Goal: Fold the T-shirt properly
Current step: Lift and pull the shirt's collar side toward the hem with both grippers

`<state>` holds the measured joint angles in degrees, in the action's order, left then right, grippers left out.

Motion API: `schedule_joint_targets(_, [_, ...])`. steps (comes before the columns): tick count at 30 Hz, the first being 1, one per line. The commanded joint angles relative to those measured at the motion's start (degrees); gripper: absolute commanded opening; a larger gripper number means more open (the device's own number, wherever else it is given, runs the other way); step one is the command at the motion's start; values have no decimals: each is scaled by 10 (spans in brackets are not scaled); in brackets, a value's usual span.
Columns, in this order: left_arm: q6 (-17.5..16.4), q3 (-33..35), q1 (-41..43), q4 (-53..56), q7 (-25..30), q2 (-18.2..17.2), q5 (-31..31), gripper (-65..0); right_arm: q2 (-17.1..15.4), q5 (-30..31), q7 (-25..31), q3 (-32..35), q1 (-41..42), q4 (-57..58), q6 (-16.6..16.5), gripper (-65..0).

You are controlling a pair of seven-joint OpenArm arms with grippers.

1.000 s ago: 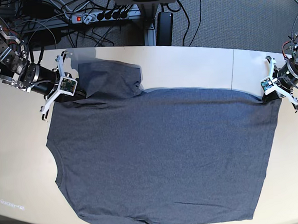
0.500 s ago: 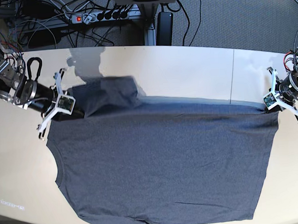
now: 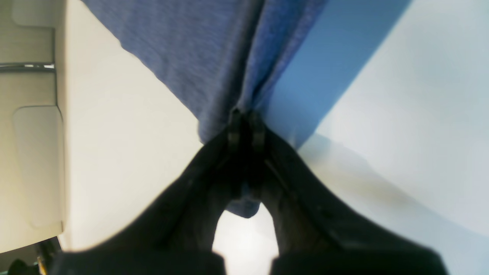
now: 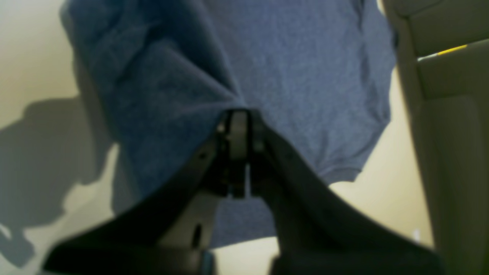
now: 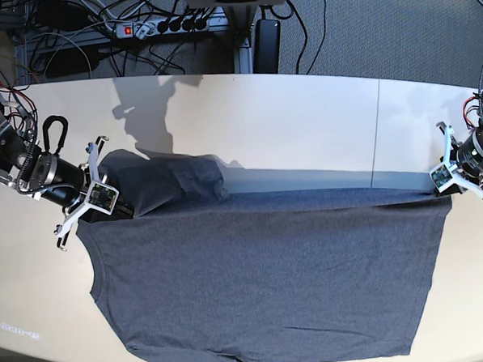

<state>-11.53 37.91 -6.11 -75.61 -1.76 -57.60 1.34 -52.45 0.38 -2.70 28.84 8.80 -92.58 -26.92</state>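
The slate-blue T-shirt (image 5: 263, 277) lies spread on the pale table (image 5: 302, 105), its far edge raised and stretched between my two grippers. At the right of the base view my left gripper (image 5: 438, 192) is shut on that edge's corner. The left wrist view shows its jaws (image 3: 244, 124) pinched together on the cloth (image 3: 206, 49). At the left of the base view my right gripper (image 5: 128, 210) is shut on the edge near a sleeve (image 5: 172, 178), which droops in folds. In the right wrist view the closed fingertips (image 4: 237, 120) hold bunched fabric (image 4: 286, 68).
Behind the table's far edge lie a power strip (image 5: 168, 24), tangled cables and a black box (image 5: 265, 40) on grey carpet. A seam (image 5: 376, 125) crosses the tabletop at the right. The shirt's near hem reaches the front table edge.
Both grippers have moved toward the near side of the table, carrying the shirt's far edge with them. The sleeve by the right gripper has crumpled and sagged.
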Motion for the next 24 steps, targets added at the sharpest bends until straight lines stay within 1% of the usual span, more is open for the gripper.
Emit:
schedule_joint_targets(1, [-3,-9,-18,-2,-10,-14,2,-650,-9,1,7,-8,13,-1,-44,-650])
schedule_joint_targets(5, [-3,-9,-40,13,-10,-13,10,-650,-7,0,7,-8,14,13,-44,-650])
schedule_joint_targets(8, [-3,-9,-46,24,-11,-3,16,-650,-7,1,7,-8,16,30,-44,-650])
schedule_joint_targets(12, [-3,-9,-59,32,-11,8,18,-650,-7,1,7,-7,40,61,-44,-650])
schedule_joint_targets(16, [-3,-9,-74,32,-11,8,30,-650,-7,17,7,-5,68,89,-44,-650])
schedule_joint_targets(20, [-3,-9,-90,32,-11,9,53,-650,-7,18,7,12,96,102,-45,-650])
schedule_joint_targets(24, [-7,-7,-105,33,-12,19,53,-650,-7,18,7,43,117,113,-45,-650])
